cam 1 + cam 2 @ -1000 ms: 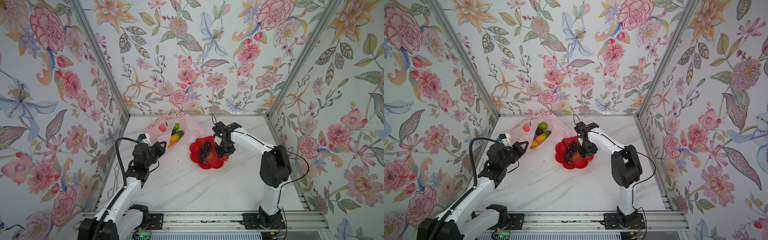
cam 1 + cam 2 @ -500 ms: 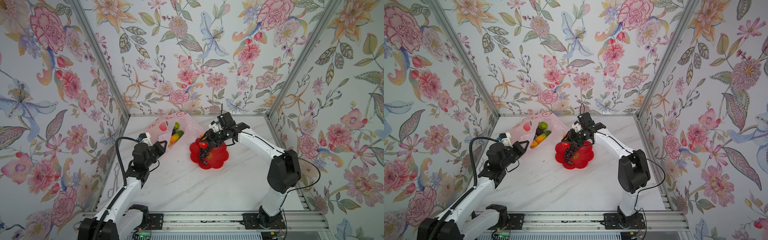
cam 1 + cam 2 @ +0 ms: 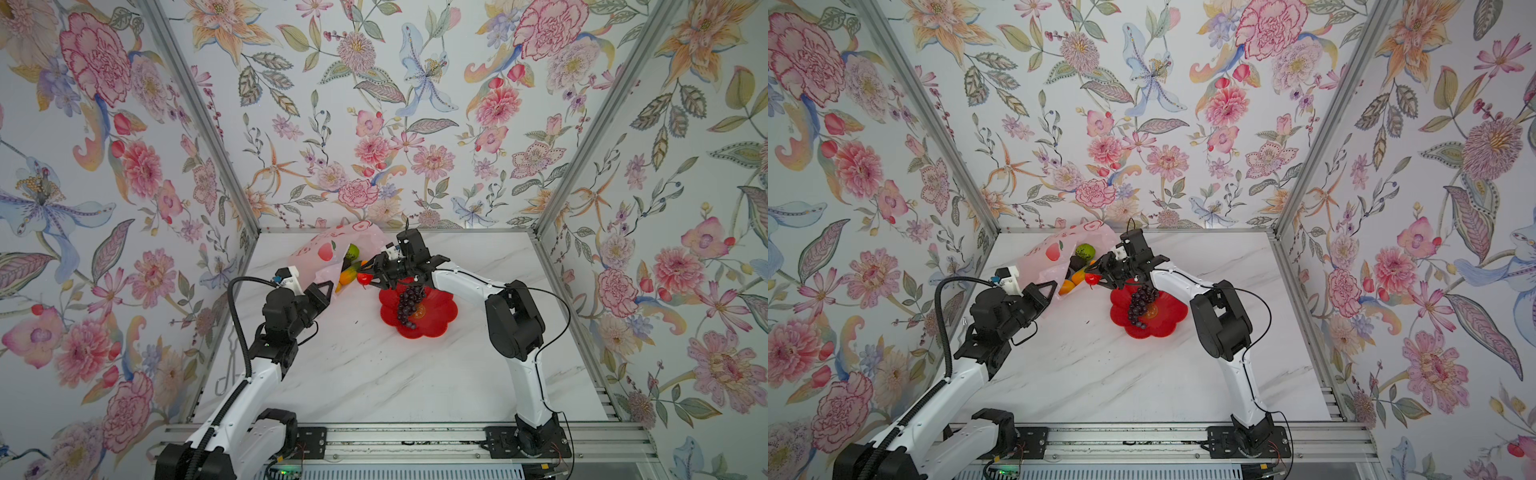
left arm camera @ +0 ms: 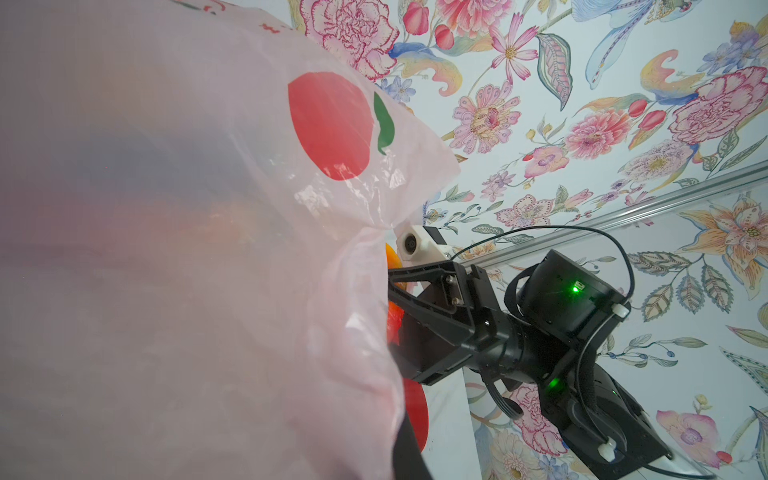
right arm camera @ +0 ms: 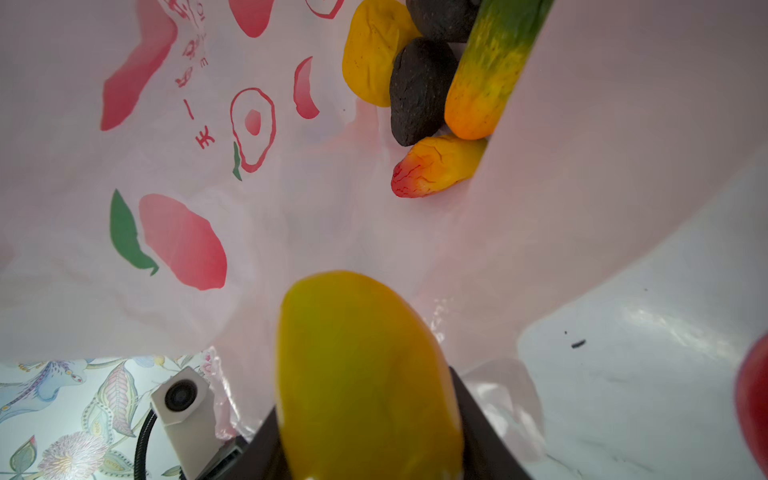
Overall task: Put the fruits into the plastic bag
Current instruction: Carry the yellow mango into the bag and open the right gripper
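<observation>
Left gripper [image 3: 327, 287] hidden behind blurred plastic bag [image 4: 187, 249] in its wrist view, mango [image 5: 365, 374] blurred, cut off by edge

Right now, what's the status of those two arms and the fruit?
Left gripper shut on plastic bag rim. Right gripper carrying mango at its mouth. Grape bunch on red dish. Nothing blocking.

Top views high overhead, looking down on the table [image 3: 374, 374], wrist views close, both facing the plastic bag [image 4: 208, 249]

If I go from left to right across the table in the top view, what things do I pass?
plastic bag → mango held in the right gripper → grape bunch lying on the red dish → right arm's black elbow
</observation>
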You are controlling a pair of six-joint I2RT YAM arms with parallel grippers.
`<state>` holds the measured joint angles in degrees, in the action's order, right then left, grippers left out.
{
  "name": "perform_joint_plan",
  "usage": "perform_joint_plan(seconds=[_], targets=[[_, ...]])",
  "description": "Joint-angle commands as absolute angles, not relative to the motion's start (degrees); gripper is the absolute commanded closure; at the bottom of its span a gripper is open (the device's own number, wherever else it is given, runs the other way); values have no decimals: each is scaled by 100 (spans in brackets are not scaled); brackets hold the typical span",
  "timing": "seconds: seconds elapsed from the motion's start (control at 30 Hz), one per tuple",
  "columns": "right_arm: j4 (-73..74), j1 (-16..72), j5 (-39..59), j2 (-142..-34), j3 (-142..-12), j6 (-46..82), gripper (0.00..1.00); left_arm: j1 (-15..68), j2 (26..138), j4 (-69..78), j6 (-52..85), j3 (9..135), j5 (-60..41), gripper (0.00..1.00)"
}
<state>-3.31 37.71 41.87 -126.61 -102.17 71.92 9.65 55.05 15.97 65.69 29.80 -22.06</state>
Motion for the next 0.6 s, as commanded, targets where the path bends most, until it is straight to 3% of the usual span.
perform_joint_plan(seconds=[0.0,0.37,0.57], targets=[[-432,3897,4069,-13078,-10949,7258,62,992,5395,1766,6696,2816,-2124,100],[-1366,4149,4043,-14758,-13444,7416,55,1010,5531,1623,6537,3008,-2240,100],[-1191,4228,4069,-15055,-13693,7618,47,1015,5546,1477,6420,3072,-2297,100]])
